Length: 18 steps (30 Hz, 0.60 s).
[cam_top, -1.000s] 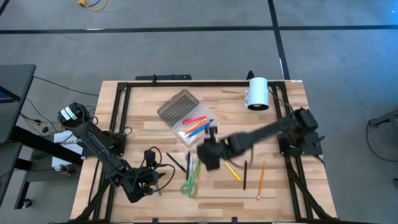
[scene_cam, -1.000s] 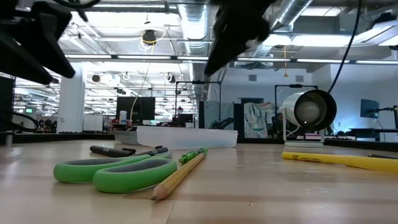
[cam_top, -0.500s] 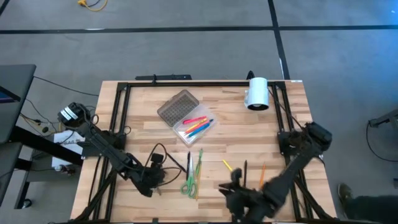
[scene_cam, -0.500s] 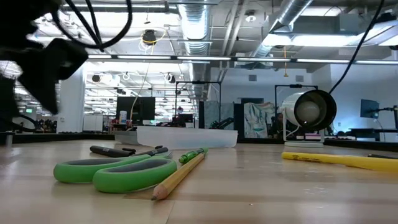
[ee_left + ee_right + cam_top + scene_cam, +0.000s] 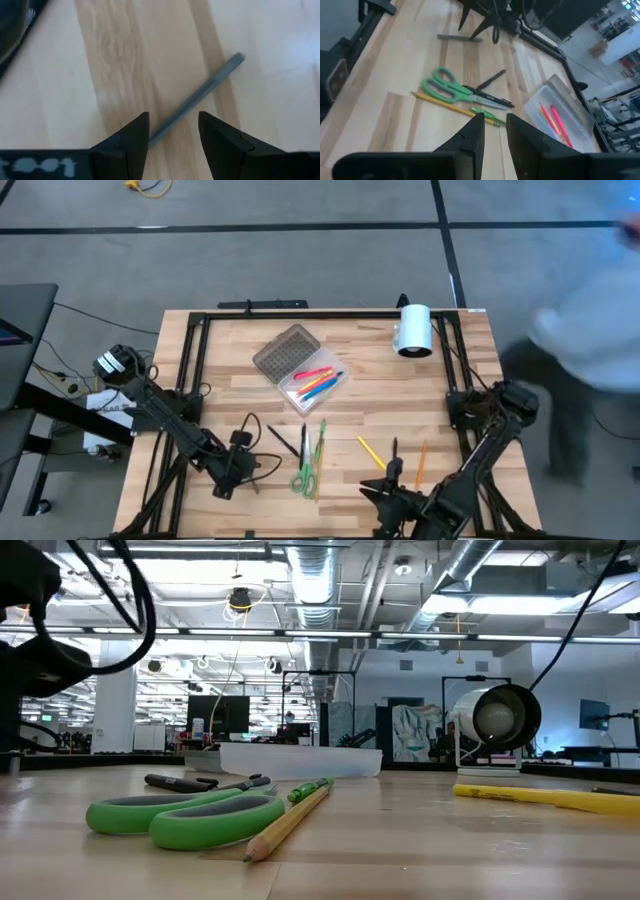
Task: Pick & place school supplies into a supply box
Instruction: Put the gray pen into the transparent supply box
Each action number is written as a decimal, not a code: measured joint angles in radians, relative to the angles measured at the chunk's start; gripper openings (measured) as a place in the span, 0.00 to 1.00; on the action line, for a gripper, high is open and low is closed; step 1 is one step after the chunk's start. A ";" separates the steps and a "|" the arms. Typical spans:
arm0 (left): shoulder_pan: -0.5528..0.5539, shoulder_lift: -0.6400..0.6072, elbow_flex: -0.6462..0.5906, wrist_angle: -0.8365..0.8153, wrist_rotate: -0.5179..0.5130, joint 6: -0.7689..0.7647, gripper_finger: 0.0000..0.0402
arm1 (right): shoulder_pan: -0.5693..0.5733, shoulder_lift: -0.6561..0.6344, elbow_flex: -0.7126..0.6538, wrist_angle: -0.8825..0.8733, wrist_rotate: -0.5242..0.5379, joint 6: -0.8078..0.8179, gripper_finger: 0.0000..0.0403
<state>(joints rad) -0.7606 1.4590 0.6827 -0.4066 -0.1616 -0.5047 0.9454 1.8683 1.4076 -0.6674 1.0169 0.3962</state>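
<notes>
The supply box lies open mid-table, its grey dotted lid tipped back, with pink, orange and blue pens inside. Green scissors, a green-tipped pencil and black pens lie flat nearer the near edge; a yellow pencil, a black pen and an orange pencil lie to their right. My left gripper is open and low over a grey pen, one finger on each side of its near end, not touching it. My right gripper hangs open at the near edge.
A white cylinder stands on a bracket at the far right corner. Black frame rails run along the table's sides. A blurred person is beyond the right edge. Bare wood lies between the box and the far edge.
My right arm has swung from beside the supply box back to the near edge, well above the table's near right. A person has come into view beyond the right edge. The supplies on the table have kept their places.
</notes>
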 joint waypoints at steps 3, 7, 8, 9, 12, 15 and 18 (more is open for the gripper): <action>-0.013 0.000 0.000 -0.005 -0.001 -0.017 0.40 | -0.010 0.000 -0.009 0.004 -0.005 0.000 0.19; -0.029 0.000 0.000 -0.001 -0.020 -0.020 0.40 | -0.012 0.000 -0.023 0.029 -0.006 -0.001 0.19; -0.032 0.000 0.000 -0.001 -0.034 -0.019 0.40 | -0.012 0.000 -0.025 0.028 -0.007 -0.001 0.19; -0.034 0.000 0.000 -0.001 -0.049 -0.019 0.40 | -0.012 0.000 -0.025 0.030 -0.007 -0.002 0.19; -0.036 0.000 0.000 0.000 -0.073 -0.005 0.40 | -0.012 0.000 -0.025 0.043 -0.007 -0.003 0.19; -0.037 0.000 0.000 0.002 -0.078 -0.002 0.40 | -0.010 0.000 -0.025 0.055 -0.006 -0.009 0.19; -0.037 0.000 0.000 0.002 -0.078 -0.001 0.40 | -0.009 0.000 -0.025 0.056 -0.007 -0.011 0.19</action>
<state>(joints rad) -0.7975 1.4590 0.6827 -0.4045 -0.2393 -0.5056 0.9363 1.8683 1.3827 -0.6117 1.0103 0.3855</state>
